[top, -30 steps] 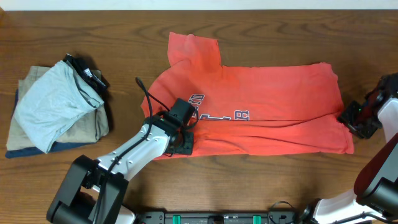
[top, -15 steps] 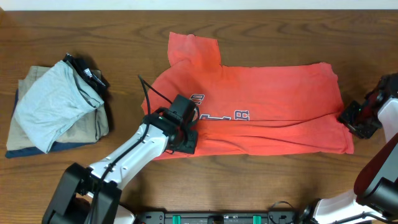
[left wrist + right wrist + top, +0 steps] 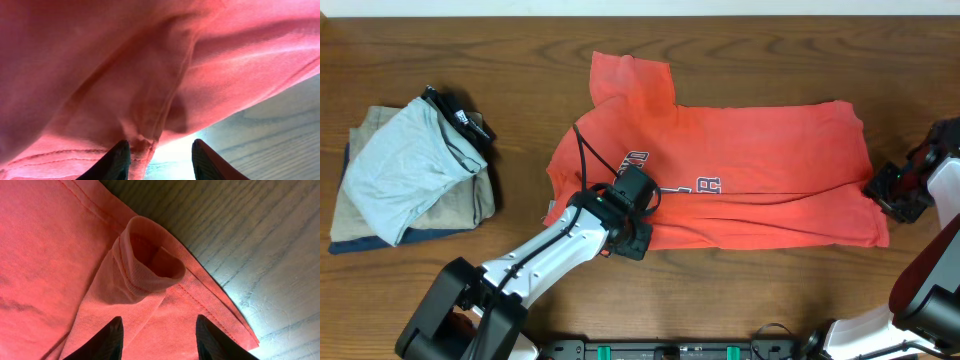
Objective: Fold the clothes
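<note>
The coral-red T-shirt [image 3: 750, 160] lies spread across the middle of the table, part of its lettering [image 3: 705, 185] showing near the front. My left gripper [image 3: 638, 228] sits at the shirt's front-left hem. In the left wrist view this gripper [image 3: 162, 162] is open, and a raised fold of the red cloth [image 3: 142, 145] stands between the jaws beside the left fingertip [image 3: 117, 160]. My right gripper [image 3: 888, 192] is at the shirt's right edge. In the right wrist view it [image 3: 160, 340] is open over flat cloth just below a rolled sleeve cuff [image 3: 150, 265].
A pile of folded garments [image 3: 405, 180], light grey over tan and navy, sits at the left with a dark item [image 3: 460, 118] on it. Bare wooden table [image 3: 770, 280] runs along the front, and one sleeve [image 3: 632, 80] reaches toward the far edge.
My left gripper has slid right and slightly toward the front along the hem, and its jaws have narrowed a little. More shirt now shows to its left. The right arm has not moved.
</note>
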